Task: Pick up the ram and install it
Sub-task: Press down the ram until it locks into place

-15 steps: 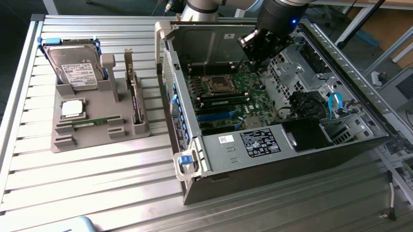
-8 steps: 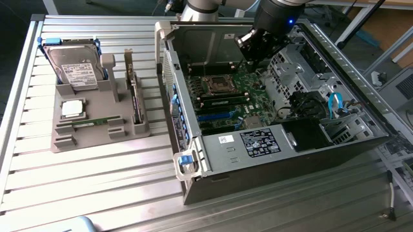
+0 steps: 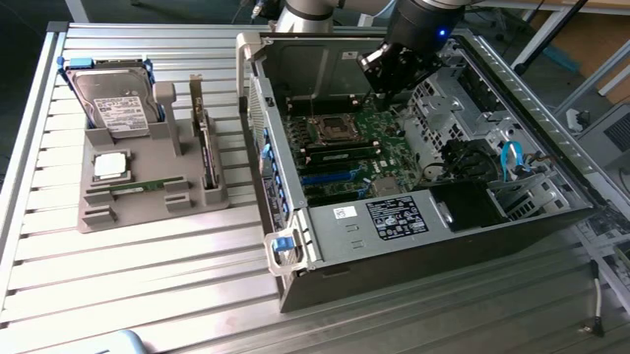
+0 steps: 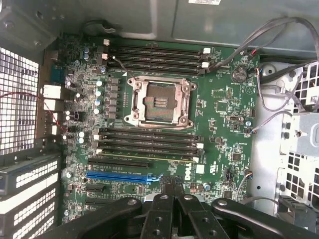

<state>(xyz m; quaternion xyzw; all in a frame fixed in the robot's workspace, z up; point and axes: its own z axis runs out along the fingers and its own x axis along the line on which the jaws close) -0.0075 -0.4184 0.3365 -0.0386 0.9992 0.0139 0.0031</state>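
- We are watching the black robot gripper (image 4: pixel 173 191) hovering inside the open grey computer case (image 3: pixel 433 228), its fingers pressed together and holding nothing.
- We are seeing the ram, a thin green circuit-board stick (image 3: pixel 146 185), lying in the grey plastic parts tray (image 3: pixel 147 210) outside the case, well apart from the gripper.
- In the exterior view, the stick is sitting toward eight o'clock of the gripper, its long axis running from nine to three o'clock.
- We are looking down at the green motherboard (image 4: pixel 219 124), where the long black memory slots (image 4: pixel 149 142) are lying beside the empty silver processor socket (image 4: pixel 158 102).
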